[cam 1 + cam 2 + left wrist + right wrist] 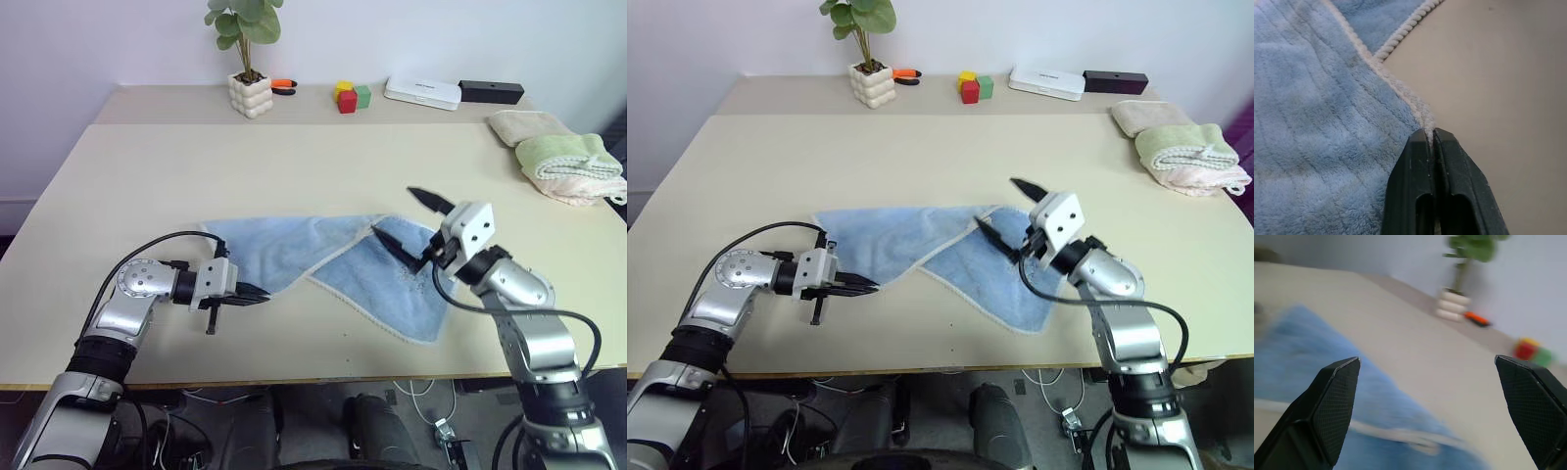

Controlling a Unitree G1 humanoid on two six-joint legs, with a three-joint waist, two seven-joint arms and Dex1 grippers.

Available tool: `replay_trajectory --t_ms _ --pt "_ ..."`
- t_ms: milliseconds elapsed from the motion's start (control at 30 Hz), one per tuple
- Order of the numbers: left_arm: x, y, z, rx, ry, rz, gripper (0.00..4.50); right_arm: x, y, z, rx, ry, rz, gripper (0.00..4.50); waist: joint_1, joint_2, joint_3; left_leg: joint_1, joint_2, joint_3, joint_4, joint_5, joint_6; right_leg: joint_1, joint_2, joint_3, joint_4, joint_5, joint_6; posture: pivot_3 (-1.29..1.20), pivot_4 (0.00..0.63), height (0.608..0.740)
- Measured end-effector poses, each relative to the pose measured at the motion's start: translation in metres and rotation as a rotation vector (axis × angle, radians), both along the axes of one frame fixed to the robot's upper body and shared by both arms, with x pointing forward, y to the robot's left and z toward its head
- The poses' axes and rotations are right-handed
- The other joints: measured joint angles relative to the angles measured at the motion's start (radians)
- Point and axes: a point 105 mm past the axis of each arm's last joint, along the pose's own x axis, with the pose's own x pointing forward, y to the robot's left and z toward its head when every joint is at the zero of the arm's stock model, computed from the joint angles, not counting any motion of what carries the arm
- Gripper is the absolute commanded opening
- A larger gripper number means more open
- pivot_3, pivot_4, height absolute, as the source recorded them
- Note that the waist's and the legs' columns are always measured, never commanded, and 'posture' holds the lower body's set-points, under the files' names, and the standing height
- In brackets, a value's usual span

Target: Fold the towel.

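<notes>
A: How is the light blue terry cloth towel [333, 264] with the whitish stitched hem laid out?

B: It is spread near the front of the beige wooden table [294, 166], partly folded, its long axis running side to side. Bare tabletop is seen on every side of it.

A: And the claws?

B: The left gripper [257, 295] is clamped shut on the towel's hemmed front-left corner. The right gripper [407, 221] is held above the towel's right half, fingers spread wide, nothing gripped.

A: Beyond that?

B: Folded pale green and beige towels [558, 157] are stacked at the far right edge.
</notes>
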Motion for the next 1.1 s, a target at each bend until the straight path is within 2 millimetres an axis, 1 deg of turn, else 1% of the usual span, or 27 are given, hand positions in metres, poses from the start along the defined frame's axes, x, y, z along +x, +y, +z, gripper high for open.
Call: replay_trajectory --t_ms 67,100,233,333,367,400,467,600,733,867,933,1033,1100 --pt "0.003 0.005 0.010 -0.052 0.005 0.037 0.05 0.010 -0.015 0.005 -0.007 0.004 -0.060 4.50 0.000 0.000 0.000 0.000 0.000 0.000 -0.001 0.000 0.000 0.000 0.000 0.000 0.000 0.001 0.002 0.00 0.150 0.735" --pt "0.005 0.009 0.016 -0.079 0.000 0.057 0.05 0.015 -0.022 0.002 -0.028 0.031 -0.085 4.50 0.000 0.000 0.000 0.000 0.000 0.000 -0.001 0.000 0.000 0.000 0.000 0.000 0.000 0.001 0.002 0.00 0.150 0.735" --pt "0.012 0.028 0.040 -0.166 -0.020 0.148 0.05 0.027 -0.054 -0.026 -0.048 0.186 -0.199 4.50 -0.005 0.000 0.000 0.000 0.000 0.000 -0.001 0.000 0.000 0.000 0.000 0.000 0.000 0.001 0.002 0.00 0.150 0.735" --pt "0.015 0.035 0.054 -0.221 -0.051 0.202 0.05 0.032 -0.075 -0.039 -0.046 0.295 -0.266 4.50 -0.011 0.000 0.000 0.000 0.000 0.000 -0.002 0.000 0.000 0.000 0.000 0.000 0.000 0.001 0.002 0.00 0.150 0.735" --pt "0.016 0.037 0.059 -0.245 -0.056 0.221 0.05 0.033 -0.085 -0.043 -0.049 0.342 -0.294 4.50 -0.011 0.000 0.000 0.000 0.000 0.000 -0.002 0.000 0.000 -0.001 0.000 0.000 0.000 0.001 0.002 0.00 0.150 0.735" --pt "0.016 0.038 0.061 -0.253 -0.063 0.233 0.05 0.033 -0.091 -0.046 -0.048 0.370 -0.306 4.50 -0.010 0.000 0.000 0.000 0.000 0.000 -0.002 0.000 0.000 -0.001 0.000 0.000 0.000 0.001 0.002 0.00 0.150 0.735" --pt "0.014 0.041 0.062 -0.260 -0.074 0.260 0.05 0.032 -0.096 -0.051 -0.022 0.425 -0.306 4.50 -0.012 0.000 0.000 0.000 0.000 0.000 -0.003 0.000 0.000 -0.001 0.000 0.000 0.000 0.001 0.002 0.00 0.150 0.735" --pt "0.009 0.042 0.056 -0.255 -0.069 0.280 0.05 0.033 -0.100 -0.063 0.026 0.543 -0.303 4.50 -0.015 0.000 0.000 0.000 0.000 0.000 -0.003 0.000 0.000 -0.001 0.000 0.001 0.000 0.001 0.002 0.00 0.150 0.735" --pt "0.005 0.046 0.049 -0.253 -0.058 0.302 0.05 0.033 -0.096 -0.070 0.061 0.636 -0.271 4.50 -0.013 0.000 0.000 0.000 0.000 0.000 -0.003 0.000 0.000 -0.001 0.000 0.001 0.000 0.001 0.002 0.00 0.150 0.735" --pt "0.002 0.049 0.050 -0.251 -0.070 0.311 0.05 0.040 -0.095 -0.080 0.078 0.704 -0.298 4.50 -0.011 0.000 0.000 0.000 0.000 0.001 -0.003 0.000 0.000 -0.001 0.000 0.001 0.000 0.001 0.002 0.00 0.150 0.735" --pt "0.001 0.050 0.051 -0.247 -0.074 0.315 0.05 0.039 -0.095 -0.085 0.074 0.735 -0.305 4.50 -0.010 0.000 0.000 0.000 0.000 0.001 -0.003 0.000 0.000 -0.002 0.000 0.001 0.000 0.001 0.002 0.00 0.150 0.735" --pt "0.000 0.050 0.051 -0.245 -0.078 0.314 0.00 0.039 -0.094 -0.086 0.071 0.750 -0.303 3.63 -0.012 0.000 0.000 0.000 0.000 0.001 -0.003 0.000 0.000 -0.002 0.000 0.001 0.000 0.001 0.002 0.00 0.150 0.735" --pt "0.000 0.051 0.050 -0.243 -0.077 0.319 0.00 0.039 -0.094 -0.086 0.072 0.754 -0.297 2.69 -0.013 0.000 0.000 0.000 0.000 0.001 -0.003 0.000 0.000 -0.002 0.000 0.001 0.000 0.001 0.002 0.00 0.150 0.735"
